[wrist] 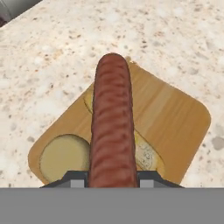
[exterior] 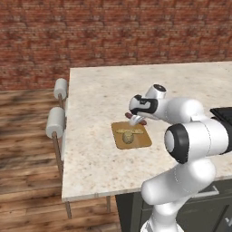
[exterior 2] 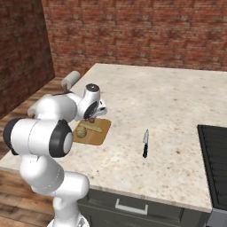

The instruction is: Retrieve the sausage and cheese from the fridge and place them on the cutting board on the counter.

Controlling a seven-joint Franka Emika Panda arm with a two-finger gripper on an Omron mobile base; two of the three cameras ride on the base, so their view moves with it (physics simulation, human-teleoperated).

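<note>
Sausage (wrist: 112, 127) in jaws over cutting board (wrist: 175, 113)

Both base cams sit behind the arm, left and right, angled down at the bench (exterior: 90, 154); both catch the cutting board (exterior: 140, 141). Hand cam looks along the jaws, close above the board.

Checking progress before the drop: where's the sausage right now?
The sausage is clamped in the gripper, above the cutting board, beside the cheese.
</note>
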